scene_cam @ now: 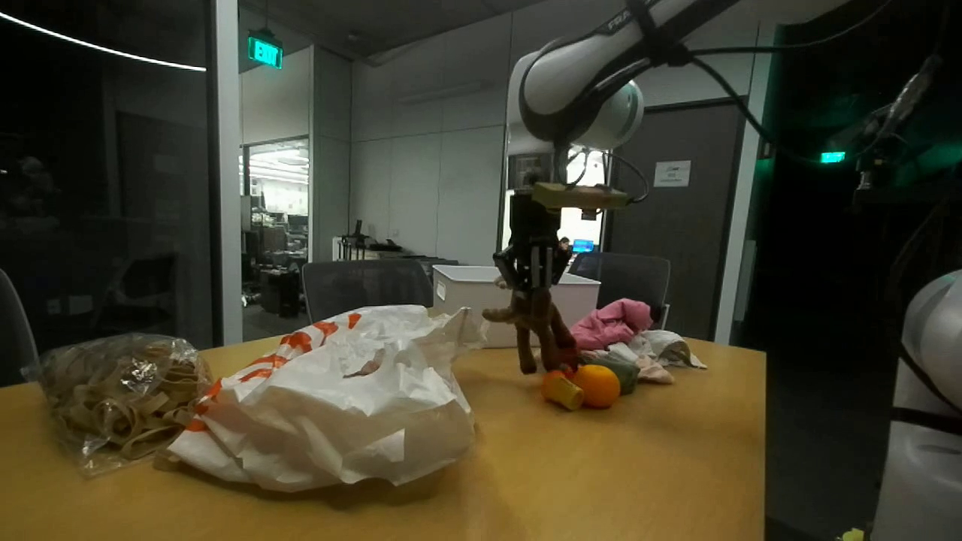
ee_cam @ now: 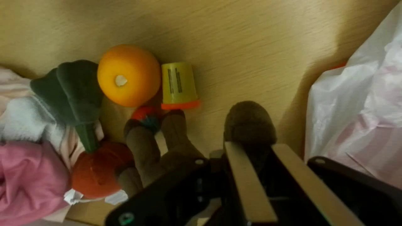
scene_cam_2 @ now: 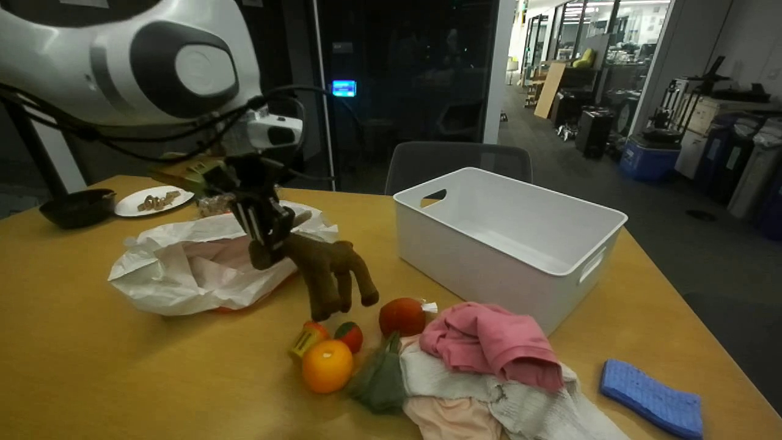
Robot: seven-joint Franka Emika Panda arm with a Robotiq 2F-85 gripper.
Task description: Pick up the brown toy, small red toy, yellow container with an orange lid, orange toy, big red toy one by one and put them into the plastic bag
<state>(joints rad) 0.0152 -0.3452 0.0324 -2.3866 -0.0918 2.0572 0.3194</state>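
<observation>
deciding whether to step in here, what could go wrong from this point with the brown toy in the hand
The hand holds the brown toy with its legs hanging close to the small red toy and yellow container, so moving off might knock them. The round orange toy, right beside the yellow container, could roll if bumped. The plastic bag looks slumped and crumpled, so the brown toy may snag on its edge or push it along.

arm [scene_cam: 564,84]: bent, overhead | wrist [scene_cam_2: 269,131]: turned downward | fingers [ee_cam: 249,185]: pointing down, clamped
</observation>
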